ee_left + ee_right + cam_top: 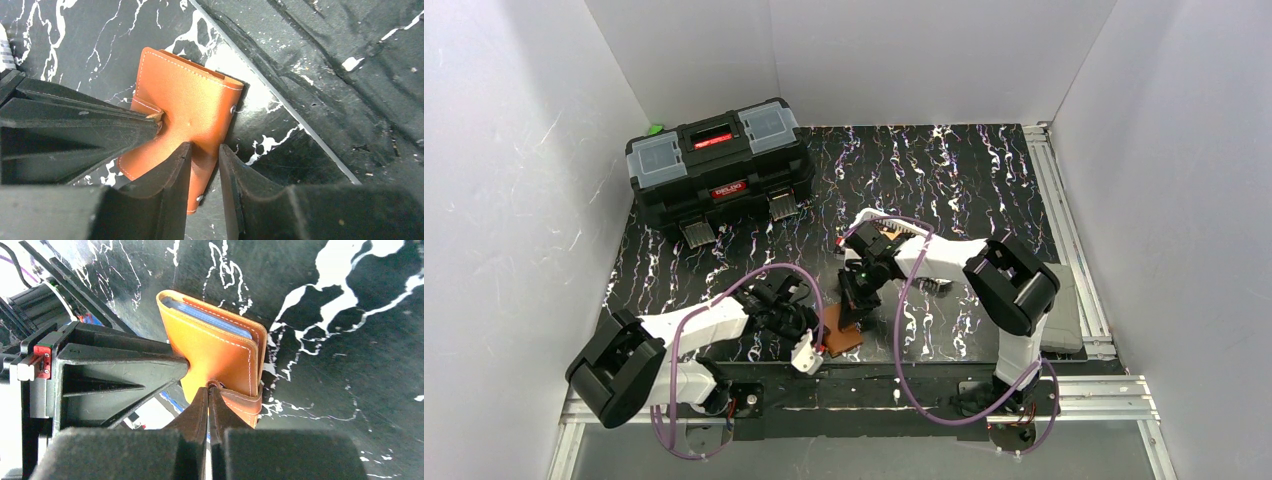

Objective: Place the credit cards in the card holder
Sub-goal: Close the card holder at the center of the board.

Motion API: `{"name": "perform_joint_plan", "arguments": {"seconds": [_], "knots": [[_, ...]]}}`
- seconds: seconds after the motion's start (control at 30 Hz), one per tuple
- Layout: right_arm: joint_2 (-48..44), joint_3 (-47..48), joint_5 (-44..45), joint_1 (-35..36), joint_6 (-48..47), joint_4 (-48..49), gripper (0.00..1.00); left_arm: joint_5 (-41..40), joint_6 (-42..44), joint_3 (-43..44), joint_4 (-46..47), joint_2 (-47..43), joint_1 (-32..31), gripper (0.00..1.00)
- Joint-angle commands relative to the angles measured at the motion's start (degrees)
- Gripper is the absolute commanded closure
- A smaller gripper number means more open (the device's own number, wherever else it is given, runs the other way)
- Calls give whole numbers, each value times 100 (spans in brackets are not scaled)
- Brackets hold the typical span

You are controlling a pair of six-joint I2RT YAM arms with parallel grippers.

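Observation:
The brown leather card holder [844, 336] sits folded near the table's front edge, between both grippers. In the right wrist view the card holder [215, 347] shows bluish card edges [212, 319] tucked inside it. No loose credit cards are in view. My right gripper [208, 387] is shut on the holder's snap tab [240, 402]. In the left wrist view the card holder [190, 97] has its near edge between the fingers of my left gripper [205, 147], which close on it with a narrow gap. In the top view the left gripper [812, 348] is left of the holder and the right gripper [856, 300] just behind it.
A big black toolbox [719, 165] stands at the back left. A grey block [1064, 318] lies by the right rail. The metal strip of the table's front edge [280, 97] runs close beside the card holder.

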Motion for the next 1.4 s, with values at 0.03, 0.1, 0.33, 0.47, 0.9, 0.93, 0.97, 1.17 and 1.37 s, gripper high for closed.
{"name": "perform_joint_plan", "arguments": {"seconds": [0.03, 0.1, 0.33, 0.47, 0.9, 0.93, 0.97, 1.17, 1.37], "knots": [[136, -534, 1376, -408, -637, -62, 99, -66, 137, -84, -379, 229, -15, 76], [68, -574, 1355, -464, -682, -75, 99, -53, 139, -99, -368, 227, -22, 77], [-131, -664, 1135, -570, -734, 41, 99, -24, 151, -119, -376, 234, -20, 78], [-457, -818, 889, -704, -814, 114, 99, -32, 165, -117, -416, 257, -20, 78], [-638, -788, -87, -922, -1036, 159, 99, -38, -116, -42, -183, 176, -32, 80], [-575, -705, -80, -922, -1079, 28, 99, -43, -147, -22, -146, 170, -29, 80], [-533, -646, -49, -922, -1114, -94, 86, -43, -152, -9, -145, 166, -31, 80], [-862, -571, 279, -904, -1122, -257, 34, -159, -175, 281, -662, 53, -25, 79], [-1204, -233, 599, -887, -1123, -642, 32, -448, -822, 803, -1181, 20, 12, 78]]}}
